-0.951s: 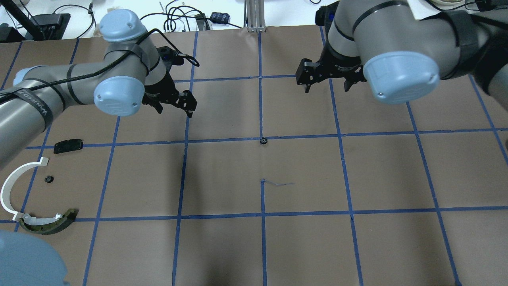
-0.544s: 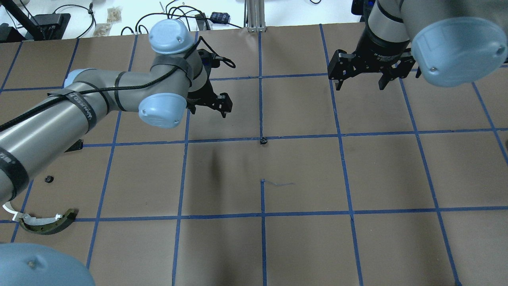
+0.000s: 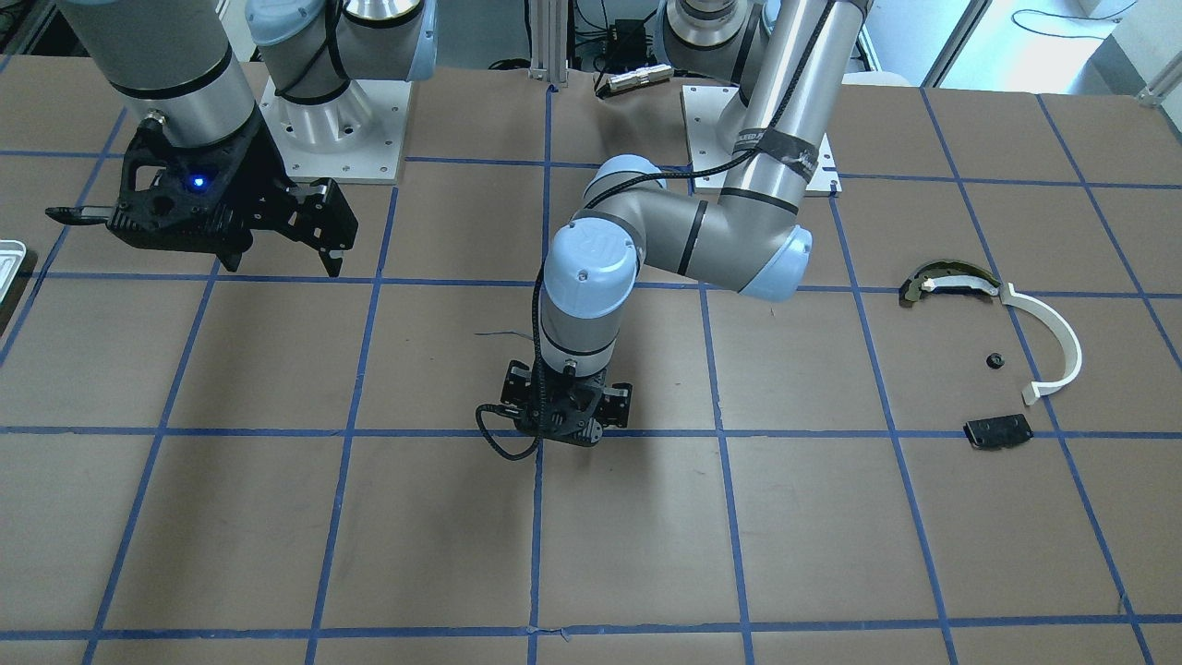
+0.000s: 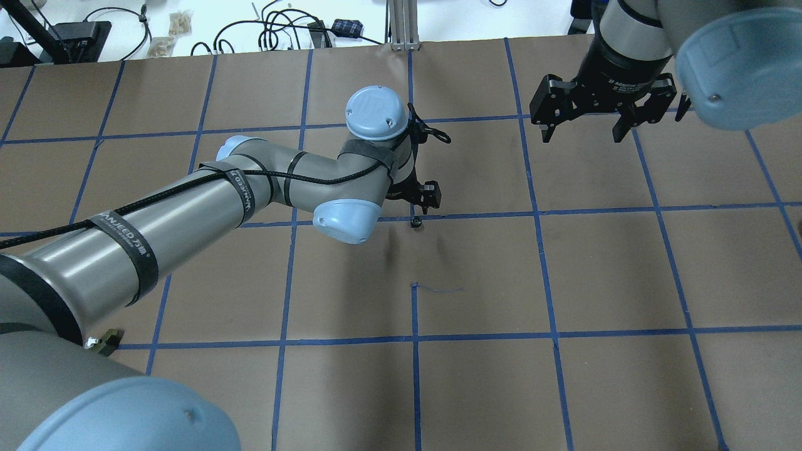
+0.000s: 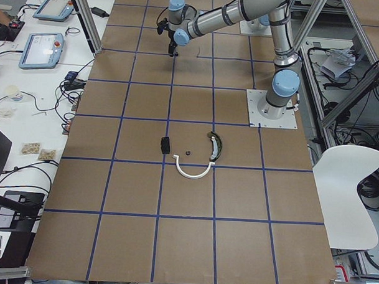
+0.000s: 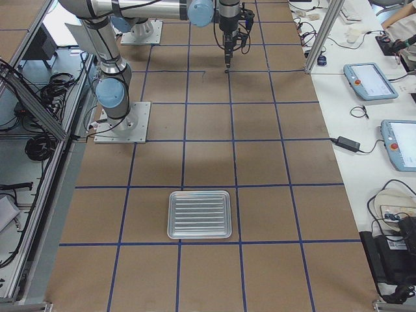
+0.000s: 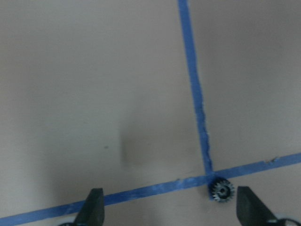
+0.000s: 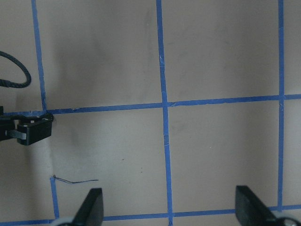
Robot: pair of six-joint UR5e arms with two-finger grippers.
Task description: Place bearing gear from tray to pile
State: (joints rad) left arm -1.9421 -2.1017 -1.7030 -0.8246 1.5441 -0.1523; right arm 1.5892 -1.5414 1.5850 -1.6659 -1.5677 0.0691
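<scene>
A small dark bearing gear (image 4: 415,222) lies on a blue tape crossing at the table's middle. My left gripper (image 4: 420,205) hangs open just over it. In the left wrist view the gear (image 7: 222,190) sits between the fingers (image 7: 92,207), close to the one on that view's right. My right gripper (image 4: 583,136) is open and empty at the far right. The silvery tray (image 6: 198,214) lies on my right end of the table and looks empty. The pile holds a white arc (image 3: 1053,346), an olive curved piece (image 3: 942,280), a black plate (image 3: 997,430) and another small gear (image 3: 995,360).
Brown paper with a grid of blue tape (image 4: 539,213) covers the table. A thin loose thread (image 4: 438,289) lies near the middle. In the overhead view my left arm (image 4: 188,207) hides most of the pile. Cables and devices lie beyond the far edge (image 4: 282,25).
My left arm has swung right, from the table's left part to over the gear at the centre crossing. My right gripper has drawn back to the right. Both stay open.
</scene>
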